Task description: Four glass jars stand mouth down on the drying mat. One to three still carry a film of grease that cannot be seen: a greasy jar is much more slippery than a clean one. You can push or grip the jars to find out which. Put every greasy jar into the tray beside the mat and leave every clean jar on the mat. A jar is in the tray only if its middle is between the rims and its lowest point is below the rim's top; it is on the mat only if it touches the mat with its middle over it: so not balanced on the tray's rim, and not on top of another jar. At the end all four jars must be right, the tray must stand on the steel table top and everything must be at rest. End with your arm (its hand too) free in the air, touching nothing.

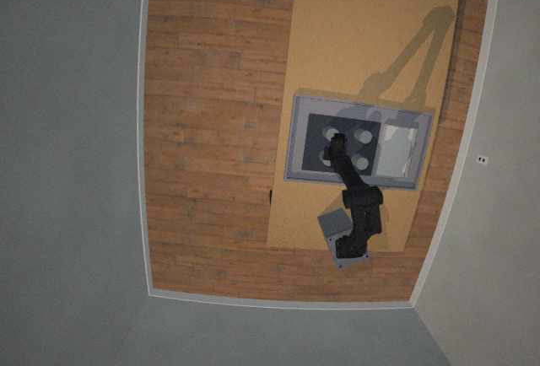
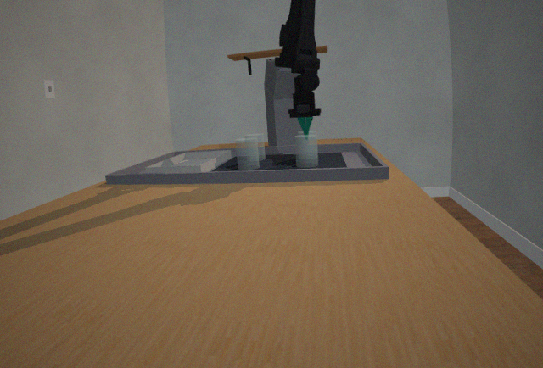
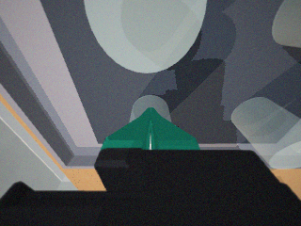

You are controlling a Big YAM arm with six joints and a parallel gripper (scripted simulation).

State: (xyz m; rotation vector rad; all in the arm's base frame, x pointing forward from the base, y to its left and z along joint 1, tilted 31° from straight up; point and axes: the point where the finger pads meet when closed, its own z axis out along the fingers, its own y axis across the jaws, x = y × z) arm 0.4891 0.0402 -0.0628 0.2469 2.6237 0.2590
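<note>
My gripper [image 2: 306,136] [image 3: 150,112] is shut and empty, its green fingertips pointing down between the two left jars of the top view, near jar-top height. Four pale glass jars stand upright on the dark mat [image 1: 312,135] [image 2: 333,161] [image 3: 71,38]. The upper-left jar [image 1: 330,132] [image 2: 306,153] [image 3: 146,33] is large in the wrist view. The lower-left jar [image 1: 324,160] [image 3: 150,102] is partly hidden by the gripper. The upper-right jar [image 1: 365,136] [image 2: 248,154] and lower-right jar [image 1: 361,162] [image 3: 256,118] stand nearer the white tray [image 1: 387,166] [image 2: 188,168]. I see no jar in the tray.
A raised grey rim [image 1: 288,144] [image 2: 263,175] surrounds the mat and tray on the wooden table [image 1: 348,26] [image 2: 271,267]. The arm [image 1: 353,179] reaches in from the lower side of the top view, passing close to the lower-left jar. Its shadow crosses the tray and mat.
</note>
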